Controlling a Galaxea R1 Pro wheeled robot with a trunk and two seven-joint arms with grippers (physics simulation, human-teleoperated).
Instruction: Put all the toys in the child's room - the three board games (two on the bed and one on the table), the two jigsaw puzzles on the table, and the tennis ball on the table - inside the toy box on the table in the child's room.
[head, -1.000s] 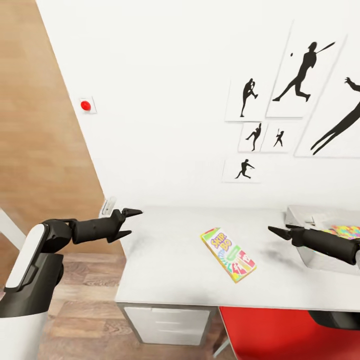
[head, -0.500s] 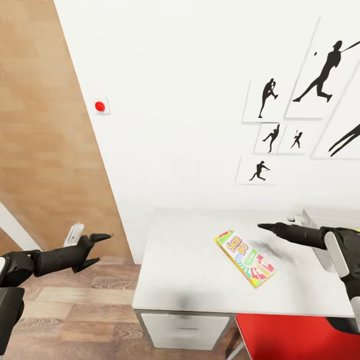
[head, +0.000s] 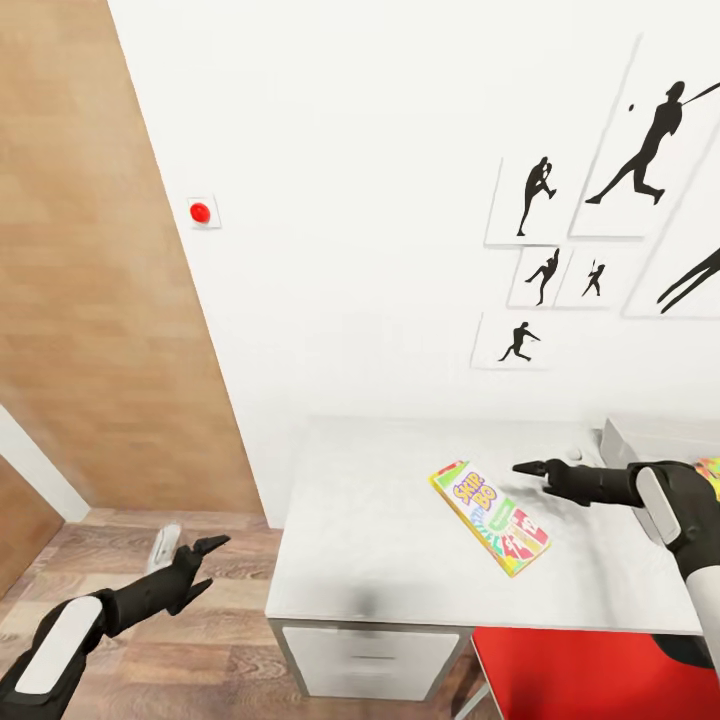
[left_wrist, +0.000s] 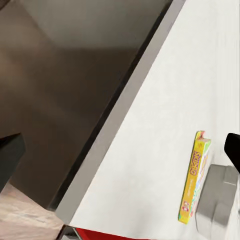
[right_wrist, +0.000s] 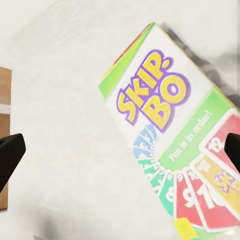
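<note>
The SKIP-BO box lies flat on our tabletop, long axis diagonal, just below our wide-open right end effector, far nearer than our empty, parted left end effector.

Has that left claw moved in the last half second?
Yes. The left gripper has dropped lower to the left of the table, hanging over the wood floor.
</note>
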